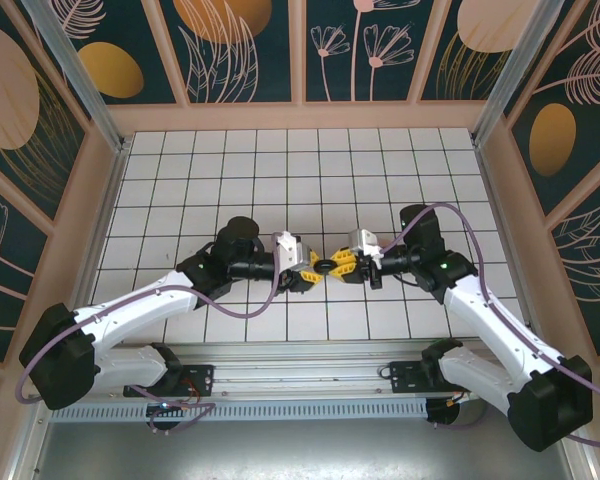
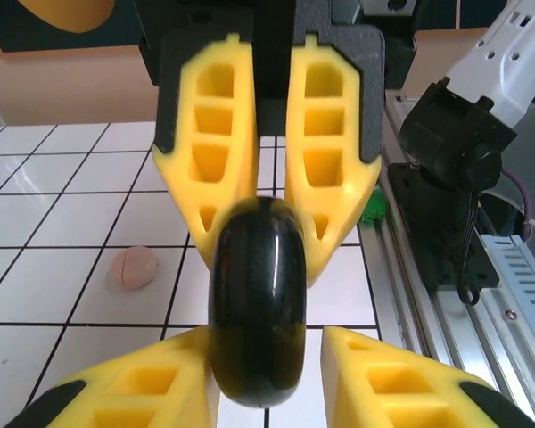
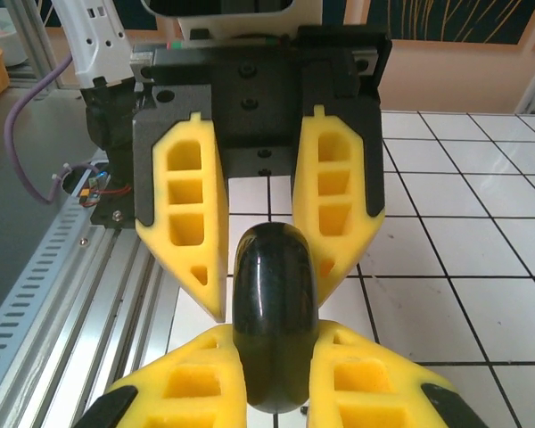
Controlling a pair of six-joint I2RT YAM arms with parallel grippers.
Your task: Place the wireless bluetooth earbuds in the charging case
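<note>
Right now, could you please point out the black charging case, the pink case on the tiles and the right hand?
black charging case [image 3: 276,312], right wrist view, middle of its glossy edge.
pink case [image 2: 135,267], left wrist view, centre of its top.
right hand [image 1: 340,266], top external view, between its yellow fingertips.

Glossy black charging case [image 2: 257,312], edge-on, aloft between two facing pairs of fingers [image 2: 205,152].
</note>
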